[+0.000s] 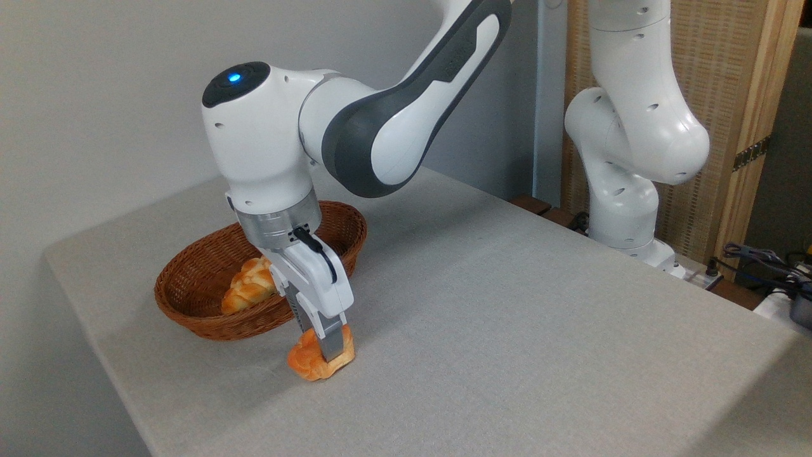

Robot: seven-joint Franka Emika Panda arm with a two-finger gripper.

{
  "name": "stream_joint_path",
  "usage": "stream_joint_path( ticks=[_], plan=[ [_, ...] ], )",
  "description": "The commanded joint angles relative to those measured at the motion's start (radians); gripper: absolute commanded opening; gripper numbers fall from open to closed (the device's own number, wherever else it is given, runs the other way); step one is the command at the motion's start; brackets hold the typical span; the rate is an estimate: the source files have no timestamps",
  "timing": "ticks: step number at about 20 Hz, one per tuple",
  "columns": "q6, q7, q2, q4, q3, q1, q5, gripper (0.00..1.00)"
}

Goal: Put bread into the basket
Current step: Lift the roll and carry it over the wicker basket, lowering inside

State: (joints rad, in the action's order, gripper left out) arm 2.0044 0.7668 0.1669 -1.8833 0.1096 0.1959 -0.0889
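With the pincer (330, 346) closing on the knotted bun (317, 362) on the desk (507, 317), I must lift it over the wicker basket (203, 273) rim.

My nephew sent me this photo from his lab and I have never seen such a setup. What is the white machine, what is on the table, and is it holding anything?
It is a white jointed robot arm ending in a two-finger gripper, photographed by one fixed camera looking down at a grey cloth-covered table. The fingers reach down on either side of a small orange-golden knotted bun that looks to be resting on the table. Just behind it stands an oval reddish-brown wicker basket, which holds a longer, paler braided loaf. Whether the bun is gripped firmly cannot be told.
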Motion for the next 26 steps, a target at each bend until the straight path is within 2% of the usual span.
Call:
stream_joint_path(
  ticks=[1,3,6,7,8,9,10,12,13,14,15,16,20,26],
  plan=[
    [0.004,0.020,-0.042,0.021,0.016,-0.006,-0.025,0.36],
    [-0.010,0.017,-0.061,0.047,0.016,-0.006,-0.066,0.37],
    [-0.015,0.005,-0.078,0.078,0.001,0.002,-0.083,0.37],
    [-0.016,0.002,-0.085,0.079,-0.007,0.005,-0.106,0.39],
    [-0.015,-0.001,-0.090,0.079,-0.031,0.005,-0.142,0.44],
    [-0.015,-0.009,-0.093,0.081,-0.051,0.005,-0.176,0.43],
    [-0.013,-0.014,-0.093,0.081,-0.066,0.005,-0.195,0.43],
    [-0.009,-0.015,-0.089,0.081,-0.119,0.005,-0.201,0.46],
    [-0.006,-0.015,-0.083,0.081,-0.139,0.005,-0.201,0.59],
    [-0.006,-0.017,-0.078,0.081,-0.157,0.005,-0.201,0.80],
    [-0.006,-0.021,-0.072,0.081,-0.172,0.005,-0.201,0.93],
    [-0.006,-0.021,-0.067,0.081,-0.179,0.005,-0.200,1.00],
    [-0.004,-0.020,-0.044,0.081,-0.206,0.007,-0.190,1.00],
    [-0.015,-0.023,-0.058,0.081,-0.200,0.005,-0.190,1.00]
  ],
)
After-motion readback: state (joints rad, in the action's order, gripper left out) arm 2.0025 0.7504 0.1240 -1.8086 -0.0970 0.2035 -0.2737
